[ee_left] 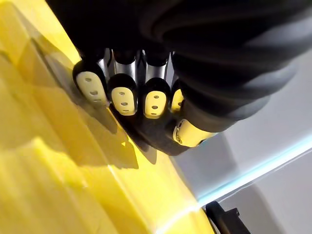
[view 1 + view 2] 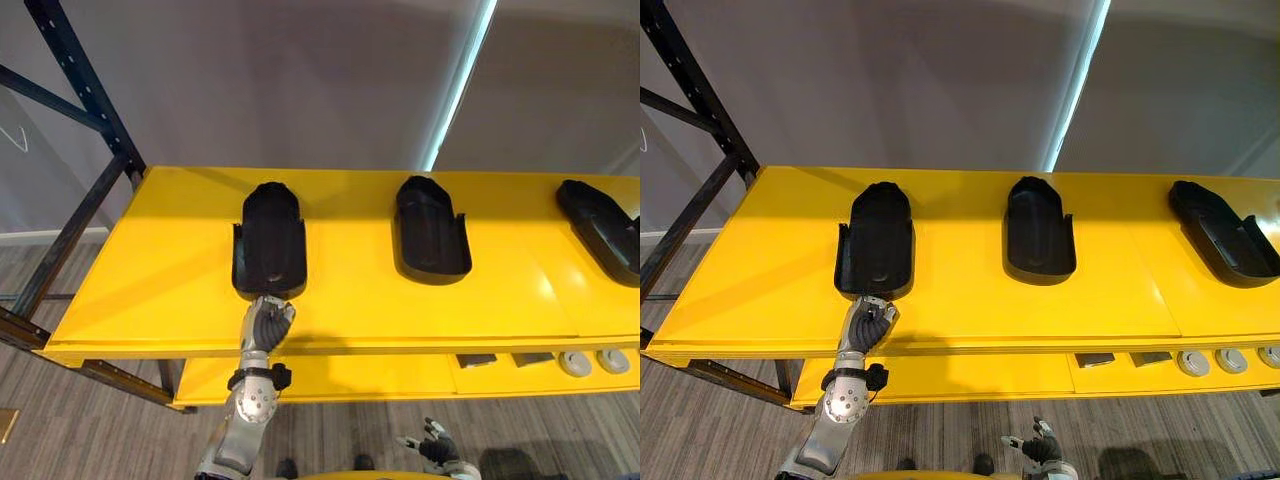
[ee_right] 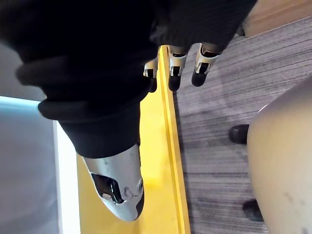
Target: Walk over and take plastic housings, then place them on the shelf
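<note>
Housings of black plastic lie in a row on the yellow shelf [image 2: 160, 270], open sides up and well apart from one another: the left housing [image 2: 268, 245], the middle housing [image 2: 430, 232] and the right housing [image 2: 600, 225], which runs out past the edge of the eye views. The left hand [image 2: 265, 325] reaches up over the shelf's front edge to the near end of the left housing. Its fingers [image 1: 122, 95] are curled onto that end, and the thumb [image 1: 187, 132] closes in from the other side, so the hand grips the housing with its near end held slightly off the shelf. The right hand [image 2: 435, 445] hangs low, in front of the shelf and above the grey plank floor [image 2: 90, 430]; its fingers [image 3: 175, 63] are loosely bent and hold nothing. Below the top board, a lower shelf [image 2: 380, 378], also yellow, carries two small dark blocks [image 2: 476, 361] and, to their right, grey round discs [image 2: 575, 362]. A dark metal rack frame [image 2: 85, 200] stands at the shelf's left end, and a grey wall [image 2: 300, 80] rises behind.
</note>
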Controlling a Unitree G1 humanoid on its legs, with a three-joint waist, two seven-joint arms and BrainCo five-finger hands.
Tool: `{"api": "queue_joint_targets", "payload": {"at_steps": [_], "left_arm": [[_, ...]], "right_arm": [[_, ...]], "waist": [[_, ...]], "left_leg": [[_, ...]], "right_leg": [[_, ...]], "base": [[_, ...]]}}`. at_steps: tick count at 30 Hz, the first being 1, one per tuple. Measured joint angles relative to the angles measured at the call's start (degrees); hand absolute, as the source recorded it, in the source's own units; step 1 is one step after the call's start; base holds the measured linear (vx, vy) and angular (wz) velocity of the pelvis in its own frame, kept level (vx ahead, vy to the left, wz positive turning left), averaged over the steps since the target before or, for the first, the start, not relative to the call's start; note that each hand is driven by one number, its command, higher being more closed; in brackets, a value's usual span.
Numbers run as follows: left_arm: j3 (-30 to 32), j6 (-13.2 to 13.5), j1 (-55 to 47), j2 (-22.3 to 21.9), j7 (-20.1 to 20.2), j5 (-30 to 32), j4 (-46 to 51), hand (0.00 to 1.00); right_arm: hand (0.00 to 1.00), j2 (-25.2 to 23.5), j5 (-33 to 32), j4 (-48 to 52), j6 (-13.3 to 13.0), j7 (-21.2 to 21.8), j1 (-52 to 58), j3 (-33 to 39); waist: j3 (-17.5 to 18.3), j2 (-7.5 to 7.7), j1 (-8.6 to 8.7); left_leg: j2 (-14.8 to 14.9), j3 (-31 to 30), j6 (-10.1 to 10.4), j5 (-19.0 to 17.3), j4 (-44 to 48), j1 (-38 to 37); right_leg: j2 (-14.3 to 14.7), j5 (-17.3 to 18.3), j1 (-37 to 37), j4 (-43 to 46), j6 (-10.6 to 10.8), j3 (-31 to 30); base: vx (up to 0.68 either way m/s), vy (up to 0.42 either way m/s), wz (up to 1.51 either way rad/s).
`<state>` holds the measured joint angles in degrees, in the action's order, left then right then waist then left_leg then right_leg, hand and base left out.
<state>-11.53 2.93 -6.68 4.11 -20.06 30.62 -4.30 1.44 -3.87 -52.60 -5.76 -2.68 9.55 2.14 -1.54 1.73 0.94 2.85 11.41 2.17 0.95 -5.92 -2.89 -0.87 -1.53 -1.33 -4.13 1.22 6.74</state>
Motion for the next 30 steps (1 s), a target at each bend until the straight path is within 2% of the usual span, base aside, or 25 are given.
{"api": "queue_joint_targets", "payload": {"at_steps": [8, 12, 24, 27, 29, 30], "left_arm": [[1.92, -0.70, 4.80, 0.06, -0.07, 1.60, -4.10, 1.00], [3.20, -1.95, 8.10, 0.15, -0.05, 1.63, -6.66, 1.00], [5.16, -2.21, 9.51, 0.72, -0.07, 1.40, -7.43, 1.00], [5.04, -2.14, 9.26, 0.74, 0.04, -0.99, -6.37, 1.00], [4.94, -1.79, 8.08, 0.74, 0.05, -4.55, -2.09, 1.00], [4.91, -0.89, 7.04, 0.67, 0.06, -7.83, 4.22, 1.00]], "right_arm": [[0.00, -0.07, 0.09, -0.08, 0.08, 0.15, -0.37, 0.00], [0.00, 0.01, 0.28, -0.11, 0.09, 0.17, -0.55, 0.06], [0.00, 0.05, 1.27, -0.46, 0.11, 0.32, -1.14, 0.15], [0.00, 0.00, 1.25, -0.57, 0.13, 0.31, -1.33, 0.15], [0.00, -0.05, 1.24, -0.60, 0.14, 0.30, -1.44, 0.14], [0.00, -0.02, 1.15, -1.22, 0.05, 0.28, -1.43, 0.22]], "waist": [[0.06, 0.05, 1.26], [0.07, 0.05, 1.51], [0.03, 0.12, 2.29], [0.01, 0.13, 2.64], [-0.03, 0.20, 2.82], [-0.02, 0.25, 2.72]], "left_leg": [[0.10, 0.55, 0.02, -0.03, -0.01, 0.03], [0.15, 1.20, 0.02, -0.04, 0.00, -0.01], [0.02, 1.03, 0.01, -0.04, 0.00, 0.36], [-0.02, 0.43, -0.01, -0.02, 0.00, 0.36], [-0.01, -0.07, -0.01, -0.02, 0.00, 0.28], [0.25, -0.25, -0.01, -0.01, 0.05, 0.34]], "right_leg": [[0.27, -0.81, -0.44, -1.50, -0.38, -0.52], [0.42, -0.91, -0.33, -1.51, -0.46, -0.73], [0.57, -1.01, 0.18, -1.51, -0.54, -0.67], [0.55, -1.01, -0.08, -1.50, -0.54, -0.36], [0.54, -1.01, -0.37, -1.50, -0.53, -0.01], [0.46, -1.00, -0.40, -1.49, -0.53, -0.11]], "base": [[-0.01, -0.007, -0.04], [-0.01, -0.007, -0.04], [-0.01, -0.003, -0.01], [0.00, -0.007, 0.10], [-0.01, -0.010, 0.11], [-0.01, -0.013, 0.05]]}}
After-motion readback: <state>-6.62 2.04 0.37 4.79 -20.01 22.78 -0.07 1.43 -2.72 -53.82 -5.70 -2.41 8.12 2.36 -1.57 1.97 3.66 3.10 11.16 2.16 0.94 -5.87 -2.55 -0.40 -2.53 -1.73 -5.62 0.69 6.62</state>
